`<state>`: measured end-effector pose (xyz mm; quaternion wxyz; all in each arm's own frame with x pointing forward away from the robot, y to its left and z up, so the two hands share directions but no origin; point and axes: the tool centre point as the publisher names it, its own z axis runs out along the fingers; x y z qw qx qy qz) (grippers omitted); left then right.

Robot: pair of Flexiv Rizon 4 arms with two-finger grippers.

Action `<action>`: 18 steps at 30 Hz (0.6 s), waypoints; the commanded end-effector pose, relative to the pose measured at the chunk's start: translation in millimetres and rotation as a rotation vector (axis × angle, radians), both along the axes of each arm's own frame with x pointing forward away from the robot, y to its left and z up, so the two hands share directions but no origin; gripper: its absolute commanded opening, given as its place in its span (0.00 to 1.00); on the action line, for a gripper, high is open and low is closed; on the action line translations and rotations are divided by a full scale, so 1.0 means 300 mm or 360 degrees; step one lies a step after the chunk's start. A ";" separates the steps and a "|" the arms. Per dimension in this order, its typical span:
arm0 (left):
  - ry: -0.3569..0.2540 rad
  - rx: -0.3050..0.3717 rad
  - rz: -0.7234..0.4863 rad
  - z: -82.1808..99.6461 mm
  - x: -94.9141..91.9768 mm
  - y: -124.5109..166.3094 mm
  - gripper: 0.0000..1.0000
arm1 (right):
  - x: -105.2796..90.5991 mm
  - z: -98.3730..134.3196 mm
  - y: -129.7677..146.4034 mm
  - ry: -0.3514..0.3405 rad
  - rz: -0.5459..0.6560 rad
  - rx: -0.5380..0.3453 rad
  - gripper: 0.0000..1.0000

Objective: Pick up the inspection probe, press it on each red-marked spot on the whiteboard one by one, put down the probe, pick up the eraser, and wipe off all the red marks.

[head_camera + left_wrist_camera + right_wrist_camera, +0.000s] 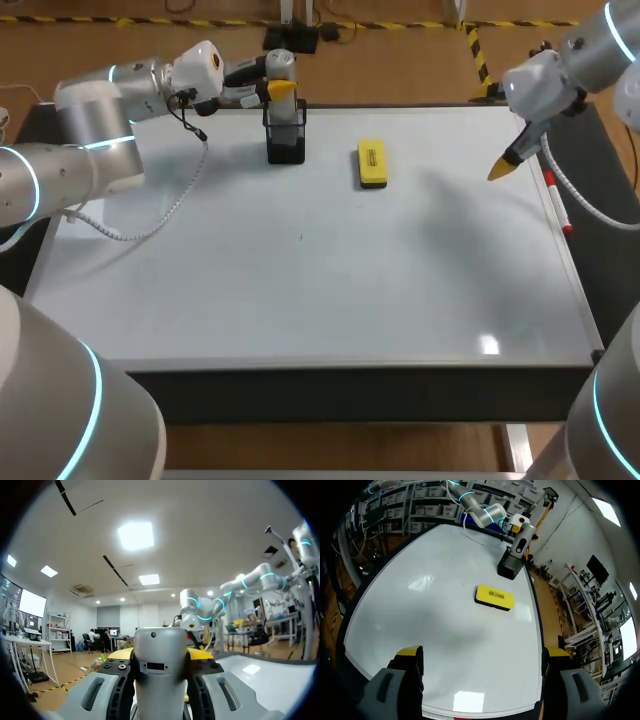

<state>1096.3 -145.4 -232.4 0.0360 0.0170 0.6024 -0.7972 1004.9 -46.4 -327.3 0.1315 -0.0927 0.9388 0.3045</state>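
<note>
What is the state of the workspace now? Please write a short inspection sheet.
Surface: whiteboard, no red marks visible.
Job's things: probe standing in the black holder at the far edge; yellow eraser lying flat, apart from the holder.
Clutter: marker along the board's right edge.
Grippers: left gripper shut on the probe; right gripper open, empty, above the board's right side.
Cables: white coiled cable hangs from the left arm over the board.
Surroundings: floor with yellow-black tape, lab shelves and desks.

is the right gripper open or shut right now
Open. In the right wrist view the right gripper has its fingers far apart, with only bare whiteboard showing between them and nothing held.
</note>
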 end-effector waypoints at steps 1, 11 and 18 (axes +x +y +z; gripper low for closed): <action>0.0003 -0.0009 0.0004 -0.014 0.002 -0.001 0.00 | 0.000 0.001 0.000 0.0002 0.0001 -0.0008 1.00; 0.0029 -0.0014 0.0021 -0.044 0.010 0.005 0.00 | 0.000 0.001 0.000 0.0002 0.0001 -0.0008 1.00; 0.0044 -0.0006 0.0033 -0.060 0.013 0.001 0.00 | 0.000 0.001 0.000 0.0002 0.0001 -0.0008 1.00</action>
